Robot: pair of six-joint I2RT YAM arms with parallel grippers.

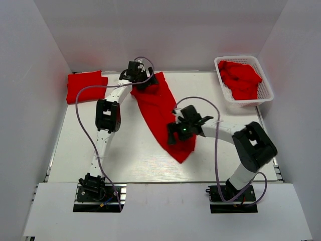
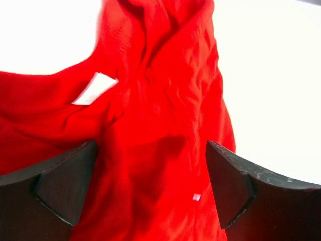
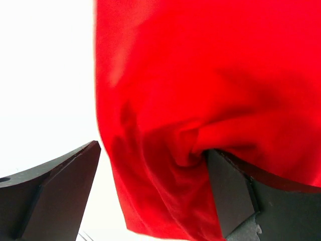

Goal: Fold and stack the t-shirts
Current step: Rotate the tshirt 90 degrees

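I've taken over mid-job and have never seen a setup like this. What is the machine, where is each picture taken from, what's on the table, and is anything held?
The machine is two robot arms bolted at the near edge of a white table, each ending in a two-finger gripper. The wide picture looks down from above and behind the arms. The other two pictures come from cameras on the wrists, so the dark wedges at the bottom are each gripper's own fingers.

One red shirt lies stretched out in the middle of the table. A folded shirt sits at the far left corner. A white basket at the far right holds more red shirts.

The left gripper is over the stretched shirt's far end, and the right gripper is over its near end. Both are open, and nothing is clamped.
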